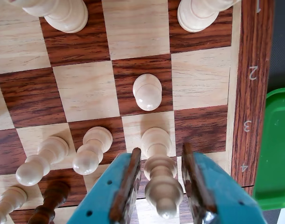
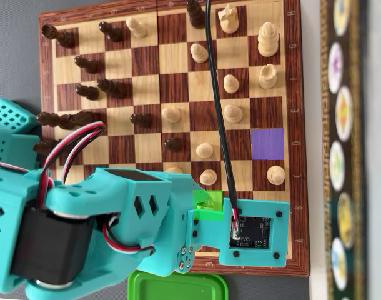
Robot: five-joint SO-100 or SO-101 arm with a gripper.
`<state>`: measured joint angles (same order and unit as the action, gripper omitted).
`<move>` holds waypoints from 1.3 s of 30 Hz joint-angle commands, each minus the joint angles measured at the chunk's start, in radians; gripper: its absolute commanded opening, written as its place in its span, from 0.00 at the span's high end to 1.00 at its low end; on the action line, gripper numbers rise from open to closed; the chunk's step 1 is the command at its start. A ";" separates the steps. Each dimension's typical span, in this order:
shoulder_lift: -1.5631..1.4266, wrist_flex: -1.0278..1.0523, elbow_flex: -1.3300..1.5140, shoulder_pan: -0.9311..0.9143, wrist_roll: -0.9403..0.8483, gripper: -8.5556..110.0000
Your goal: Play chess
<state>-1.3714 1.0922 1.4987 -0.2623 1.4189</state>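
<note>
In the wrist view my gripper (image 1: pixel 161 149) is open, its teal jaws with brown pads on either side of a tall white chess piece (image 1: pixel 160 184) with a ringed collar and a small knob on top. The piece stands upright on a light square near the board's numbered edge (image 1: pixel 251 93). Narrow gaps show between the pads and the piece. In the overhead view the arm (image 2: pixel 134 212) and its camera board (image 2: pixel 253 240) cover the gripper and this piece. A purple-marked square (image 2: pixel 267 143) and a green-marked square (image 2: pixel 206 201) show on the chessboard (image 2: pixel 296 125).
A white pawn (image 1: pixel 147 92) stands one square ahead, more white pieces (image 1: pixel 91 151) and a dark piece (image 1: pixel 51 200) to the left, and two large white pieces (image 1: pixel 63 14) farther on. A green container (image 1: pixel 275 149) sits off the board edge, also seen overhead (image 2: pixel 178 286).
</note>
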 commanded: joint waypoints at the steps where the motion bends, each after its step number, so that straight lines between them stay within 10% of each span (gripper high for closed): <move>1: -0.015 0.002 -0.051 0.003 -0.005 0.78; 39: -0.545 0.002 0.103 0.003 0.028 0.82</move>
<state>-1.8040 1.0937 1.5800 -0.2608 1.4266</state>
